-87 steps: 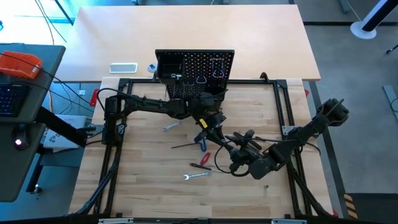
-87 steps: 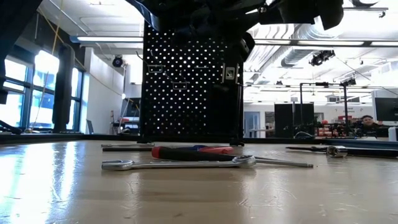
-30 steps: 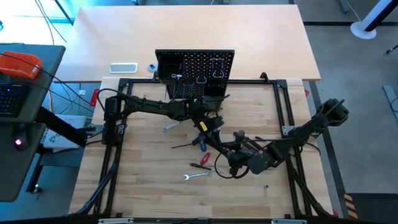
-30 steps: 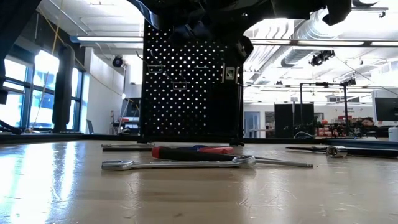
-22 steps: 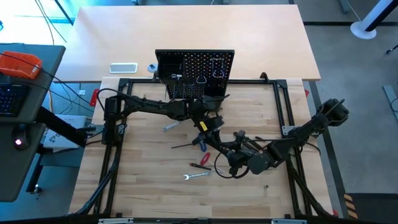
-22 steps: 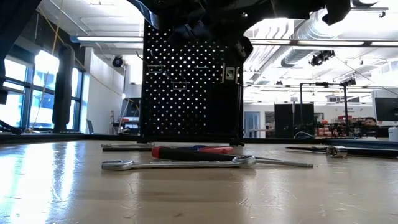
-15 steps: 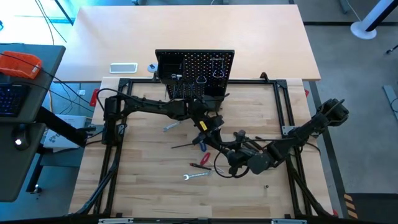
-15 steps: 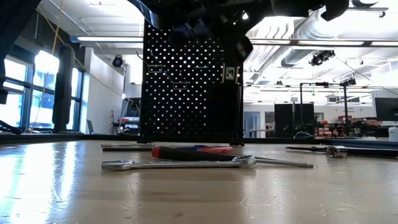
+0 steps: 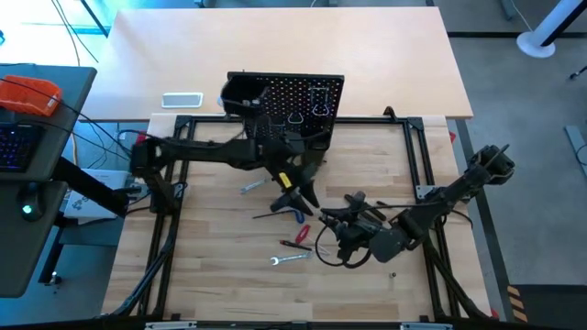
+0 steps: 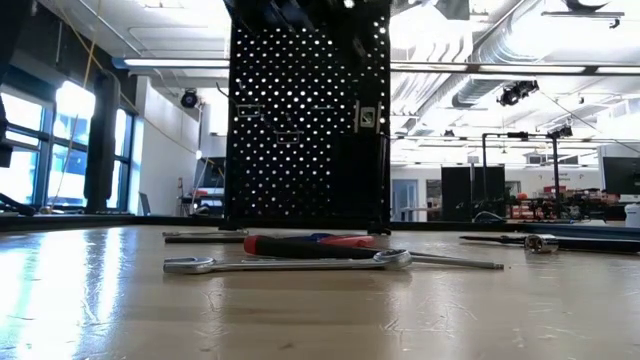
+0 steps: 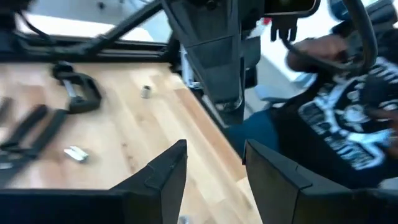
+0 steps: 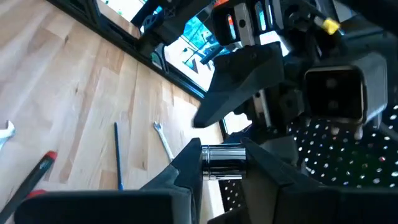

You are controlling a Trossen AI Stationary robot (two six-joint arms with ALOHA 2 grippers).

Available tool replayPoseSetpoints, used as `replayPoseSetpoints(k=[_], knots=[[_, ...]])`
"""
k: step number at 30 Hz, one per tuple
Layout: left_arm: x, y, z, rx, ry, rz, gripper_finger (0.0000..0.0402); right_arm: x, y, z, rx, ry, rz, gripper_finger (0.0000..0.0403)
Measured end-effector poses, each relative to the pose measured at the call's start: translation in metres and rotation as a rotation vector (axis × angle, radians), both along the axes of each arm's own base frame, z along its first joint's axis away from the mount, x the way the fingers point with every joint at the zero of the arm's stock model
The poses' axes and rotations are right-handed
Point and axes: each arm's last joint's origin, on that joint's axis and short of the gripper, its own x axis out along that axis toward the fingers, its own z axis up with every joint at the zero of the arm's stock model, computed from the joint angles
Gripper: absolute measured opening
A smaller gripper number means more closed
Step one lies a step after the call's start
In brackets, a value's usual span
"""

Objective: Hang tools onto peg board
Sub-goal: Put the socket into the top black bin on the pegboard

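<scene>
a: where was the left gripper (image 9: 307,195)?
b: above the table (image 9: 220,266), in front of the peg board (image 9: 292,103). its wrist view showed the two fingers (image 11: 163,177) apart with nothing between them.

a: and the right gripper (image 12: 221,163)?
b: right of table centre, fingers clamped on a short silver cylindrical tool (image 12: 222,161).

a: where did the remaining tools lie?
b: flat on the table: a silver wrench (image 9: 289,260), a red-handled screwdriver (image 9: 300,236), a blue-handled hex key (image 9: 295,209) and a second wrench (image 9: 253,186). a black c-clamp (image 11: 79,89) lay near the table edge.

a: and the board?
b: it stood upright at the far edge.
</scene>
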Motion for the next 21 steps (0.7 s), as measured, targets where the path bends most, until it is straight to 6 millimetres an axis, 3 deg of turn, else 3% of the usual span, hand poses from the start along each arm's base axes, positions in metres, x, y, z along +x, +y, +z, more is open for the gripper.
replayPoseSetpoints(k=[6,12,21], knots=[[-0.039,-0.013,0.035,0.2,0.015,0.099,0.0154,0.004,0.001,0.027,-0.025,0.025,0.006,0.0073],[-0.072,-0.035,0.053,0.391,0.087,0.191,0.0154,0.015,-0.011,0.059,-0.083,0.006,-0.008,0.0073],[-0.082,-0.053,0.06,0.444,0.069,0.192,0.0154,0.028,-0.035,0.084,-0.084,-0.008,-0.009,0.0073]])
